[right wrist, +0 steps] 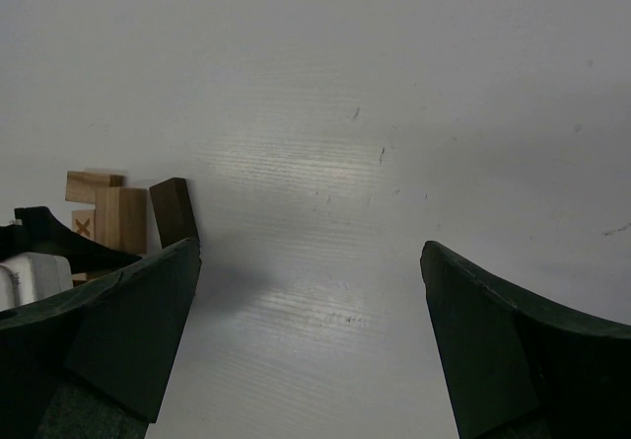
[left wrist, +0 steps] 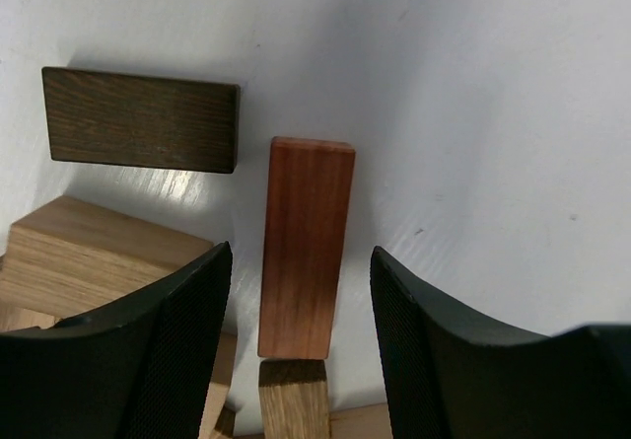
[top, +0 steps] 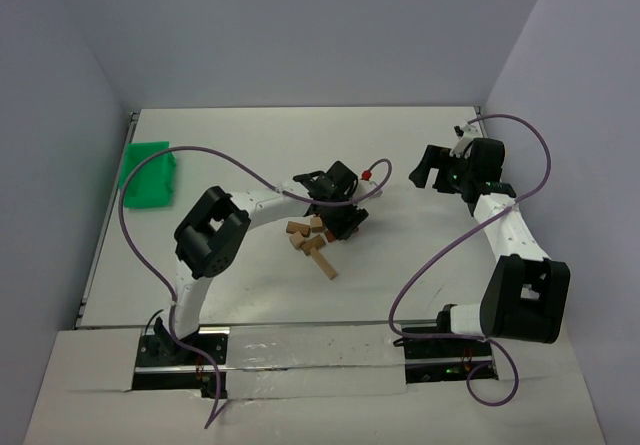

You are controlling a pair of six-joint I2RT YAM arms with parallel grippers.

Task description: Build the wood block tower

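Top external view: the left arm stretches to the middle of the white counter (top: 260,145), and the left end effector (top: 338,223) hangs over the far edge of the wood blocks (top: 310,243). The blocks lie in a loose cluster at the centre, with one tan bar (top: 326,265) jutting toward the near right. The arm's black wrist hides part of the cluster. A green tray (top: 150,175) sits well apart at the far left edge. The right end effector (top: 420,168) hovers to the right of the blocks, apart from them. Purple cables (top: 240,165) loop over both arms.

Left wrist view: two black fingers (left wrist: 168,350) stand spread on either side of a reddish-brown bar (left wrist: 306,247) lying lengthwise between them. A gap shows on each side, so nothing is pinched. A dark brown block (left wrist: 141,118) lies crosswise just beyond and left of the bar, apart from it. A tan block (left wrist: 94,252) crowds the left finger, which covers its near corner. Another tan piece (left wrist: 294,400) butts against the bar's near end.

Right wrist view: the fingers (right wrist: 128,340) gape wide with only counter between them. Beyond the left finger, part of the cluster shows: tan blocks (right wrist: 118,217), an X-marked block (right wrist: 83,227) and the dark brown block (right wrist: 175,210) beside them. The finger cuts off their lower edges.
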